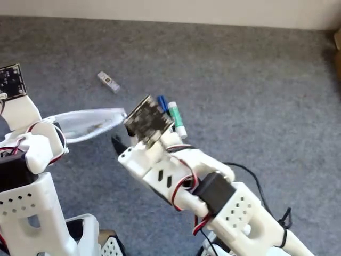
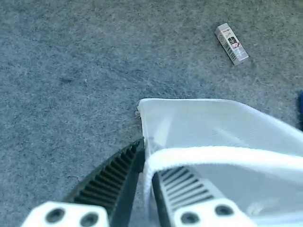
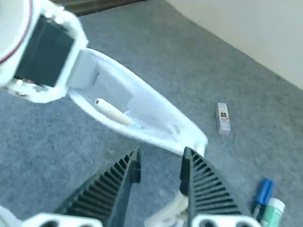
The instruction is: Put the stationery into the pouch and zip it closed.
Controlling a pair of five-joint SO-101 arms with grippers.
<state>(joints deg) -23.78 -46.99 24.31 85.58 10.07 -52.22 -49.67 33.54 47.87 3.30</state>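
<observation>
1. High view: the left arm (image 1: 32, 154) stands at the left edge. The left jaws are clamped on the near end of a translucent white pouch (image 1: 90, 122), which is held up above the grey bench (image 1: 256, 80). The right arm (image 1: 213, 197) crosses the middle, and its circuit board (image 1: 149, 120) is just beside the pouch's far end. A blue pen (image 1: 162, 103) and a green-capped marker (image 1: 177, 120) lie side by side just beyond that board. A small box (image 1: 108, 81) lies apart, farther back.

2. Left wrist view: the left jaws are shut on the pouch's (image 2: 213, 132) white edge, with the fabric pinched between them. The small box (image 2: 232, 43) lies on the bench (image 2: 71, 71), well away from the pouch.

3. Right wrist view: the right jaws stand apart, holding nothing, just short of the pouch's (image 3: 142, 113) open mouth. A pale stick (image 3: 113, 112) lies inside the pouch. The small box (image 3: 222, 118) lies beyond the pouch. The blue pen (image 3: 262, 191) and green-capped marker (image 3: 273, 212) lie together beside the right jaws, outside the pouch.
</observation>
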